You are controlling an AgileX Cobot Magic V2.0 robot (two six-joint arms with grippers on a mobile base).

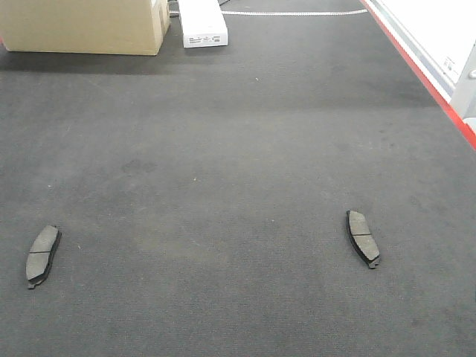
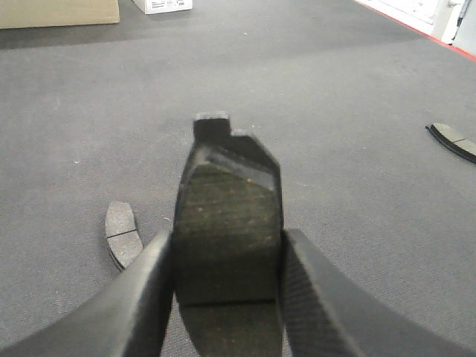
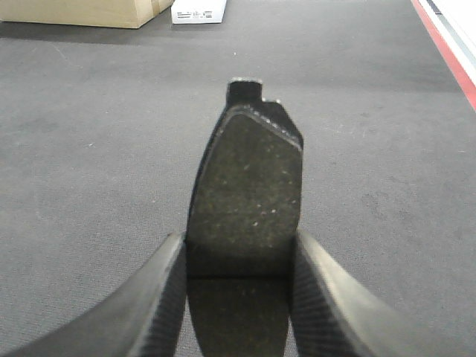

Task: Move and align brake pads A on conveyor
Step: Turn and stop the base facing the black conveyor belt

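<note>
Two brake pads are lying flat on the conveyor [image 1: 238, 149] in the front view: one pad at the lower left [image 1: 42, 255], the other at the lower right [image 1: 363, 238], well apart, friction faces up, each slanted a little off the other. Neither arm is seen in that view.

In the left wrist view, a third pad [image 2: 227, 238] is clamped by the left gripper [image 2: 227, 297], held across its narrow width, with its long end and a small tab jutting out above the belt. The pad on the belt at lower left [image 2: 123, 232] is seen just beside it; another [image 2: 454, 140] sits at the right edge of the frame.

In the right wrist view, a fourth pad [image 3: 245, 208] is gripped the same way by the right gripper [image 3: 242, 305], jaws closed on both long edges, with bare belt beyond.

These pads are judged rigid and fairly dense for their size: friction material on a black backing plate, no give expected under the jaws. The friction face looks gritty, so slipping is unlikely; the plate edges are harder and smoother. The best hold is judged to be across the short width near the centre groove, so the weight is balanced and the pad is kept from pivoting when lowered. The felt-like belt should stop a placed pad sliding.

A cardboard box [image 1: 82, 26] and a white box [image 1: 202, 24] are seen at the upper left.
</note>
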